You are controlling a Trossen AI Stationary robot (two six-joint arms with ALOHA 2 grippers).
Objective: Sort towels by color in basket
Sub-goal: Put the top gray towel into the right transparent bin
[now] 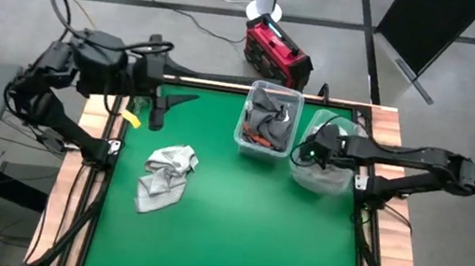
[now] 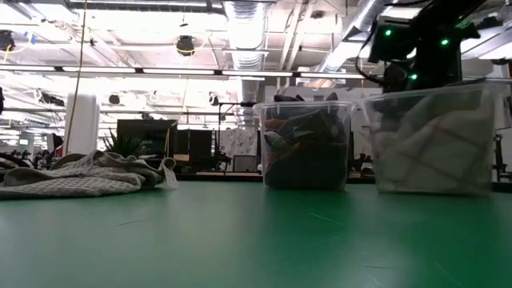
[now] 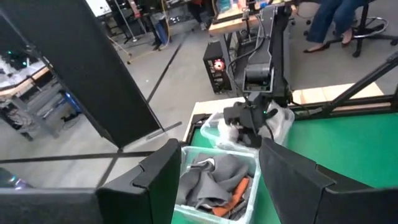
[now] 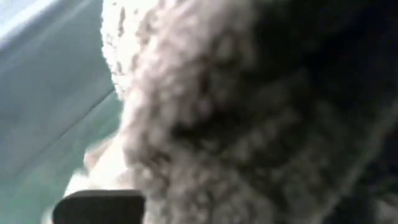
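Note:
A crumpled light grey towel (image 1: pixel 165 179) (image 2: pixel 80 176) lies flat on the green table, left of centre. At the far side stand two clear bins. The left bin (image 1: pixel 243 124) (image 2: pixel 304 144) holds dark grey and rust-orange towels (image 3: pixel 217 183). The right bin (image 1: pixel 336 181) (image 2: pixel 432 140) holds white towels, one with red check lines (image 2: pixel 436 148). My right gripper (image 1: pixel 308 153) (image 3: pixel 249 124) reaches down into the right bin, shut, with white cloth (image 4: pixel 186 106) filling its wrist view. My left gripper (image 1: pixel 169 106) hovers open, high above the table's far left, pointing toward the bins. My right gripper is in among white towel cloth (image 4: pixel 161 124) inside the right bin, coming from above at a slant. The cloth bunches up around the fingers and hides the place of contact, so which part it has cannot be told.
A yellow tag (image 1: pixel 131 119) hangs from my left arm's cable. The table's wooden border and black frame rails (image 1: pixel 363 237) run along its sides. A red box (image 1: pixel 276 49) sits on the floor beyond the far edge. Bare green surface (image 1: pixel 241 237) spans the near half.

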